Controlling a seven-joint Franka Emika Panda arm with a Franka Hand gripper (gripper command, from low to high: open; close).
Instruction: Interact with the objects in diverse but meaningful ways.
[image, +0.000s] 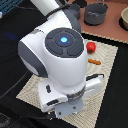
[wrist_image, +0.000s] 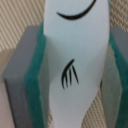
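The white-and-blue fish-like piece (wrist_image: 75, 60) fills my wrist view: a pale body with a dark curved line and a small dark fin mark, sitting between the 2 green-faced pads (wrist_image: 36, 80) of the gripper (wrist_image: 75, 75). The pads look pressed against its flanks, so I read the fingers as closed on the fish at roughly its body width, though at this range I cannot be sure of firm contact on both sides.

I judge this to be the release step. The next move calls for opening the fingers, leaving the fish on the mat.

The woven mat (image: 107, 60) carries the rest. In the exterior view the red tomato-like ball (image: 91, 47) lies near the mat's far edge, with the brown sausage-like stick (image: 93, 61) just beside it toward the mat's middle. That view hides the fish and fingers behind the arm; the wrist view shows nothing else.
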